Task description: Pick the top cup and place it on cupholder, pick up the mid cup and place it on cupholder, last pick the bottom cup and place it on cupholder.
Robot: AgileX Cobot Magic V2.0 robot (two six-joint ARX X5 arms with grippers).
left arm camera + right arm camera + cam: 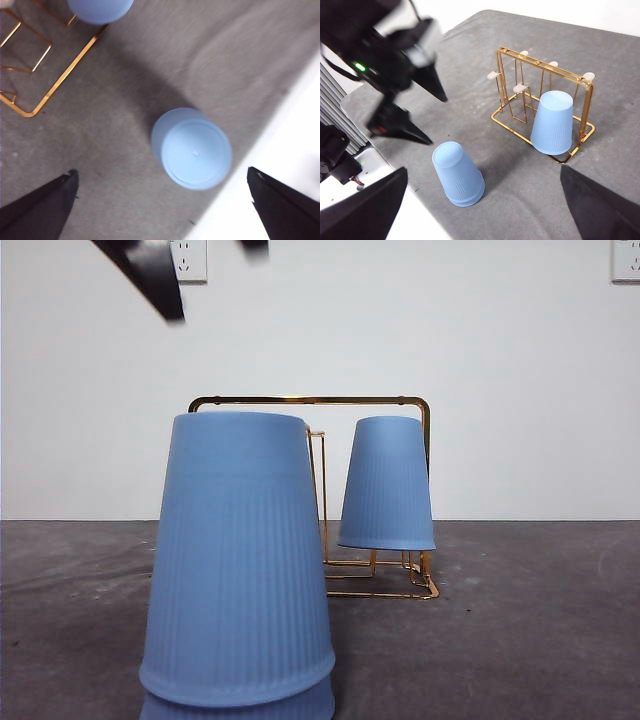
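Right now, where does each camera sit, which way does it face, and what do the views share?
Front view: low at table height, looking level across at the cup stack and the cupholder; a black arm tip shows at top.
Left wrist view: above the stack, looking down; its own open jaws frame it.
Right wrist view: higher and off to a side, looking down at the whole scene; its own open jaws show, plus the left gripper.
Shared: all three show the stack, the cupholder and the hung cup.
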